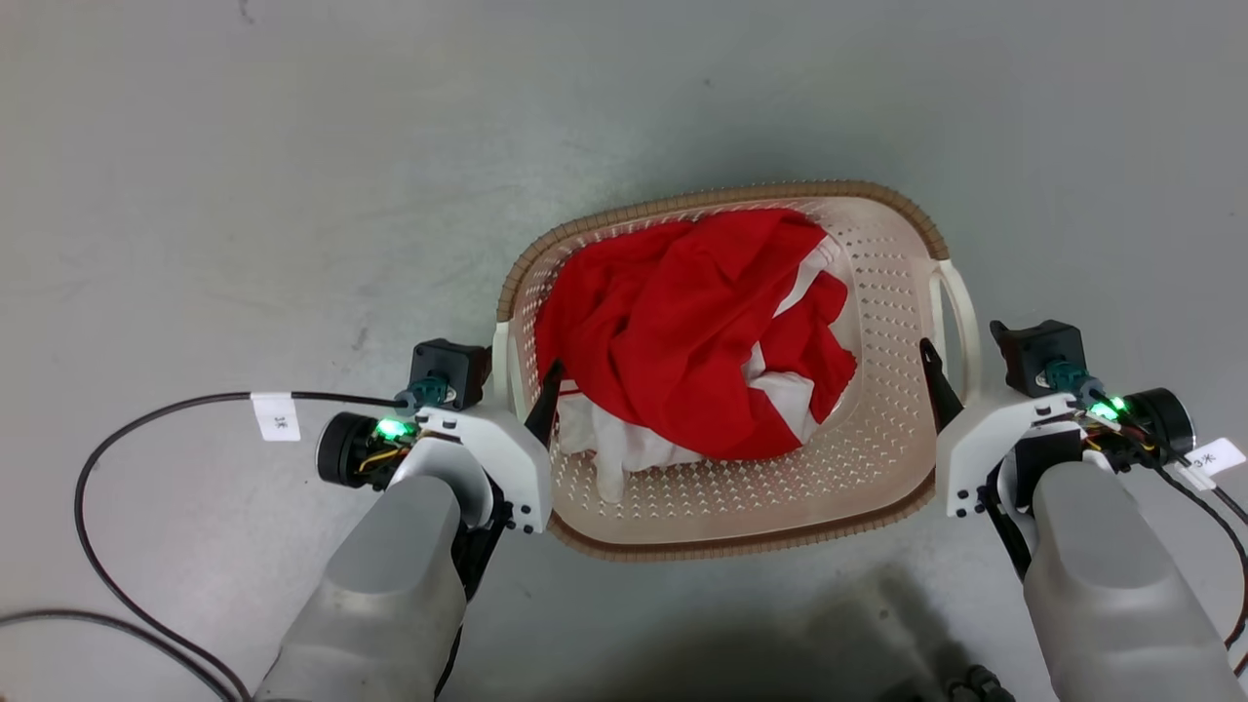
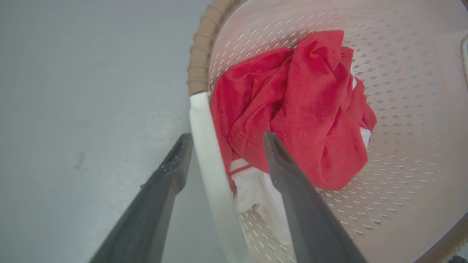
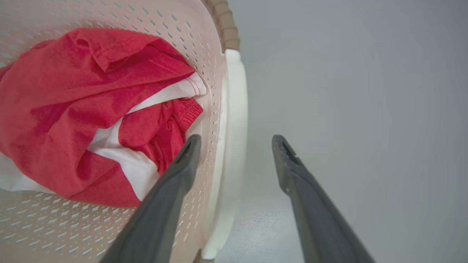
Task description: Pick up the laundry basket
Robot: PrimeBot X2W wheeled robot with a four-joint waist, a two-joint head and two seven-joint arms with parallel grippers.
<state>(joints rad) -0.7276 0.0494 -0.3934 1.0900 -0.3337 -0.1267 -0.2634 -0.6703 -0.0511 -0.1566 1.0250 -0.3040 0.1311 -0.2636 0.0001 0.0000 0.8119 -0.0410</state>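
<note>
The laundry basket stands on the grey floor straight ahead: cream perforated walls, brown woven-look rim, red and white clothes inside. My left gripper is open astride its white left handle, one finger outside and the other inside above the clothes. My right gripper is open astride the white right handle, with one finger inside the wall and one outside. Neither pair of fingers is closed on its handle. The basket wall is close in both wrist views.
A black cable with a white tag loops over the floor at my left arm. More cables hang by the right wrist. Something dark lies at the bottom edge. Bare grey floor surrounds the basket.
</note>
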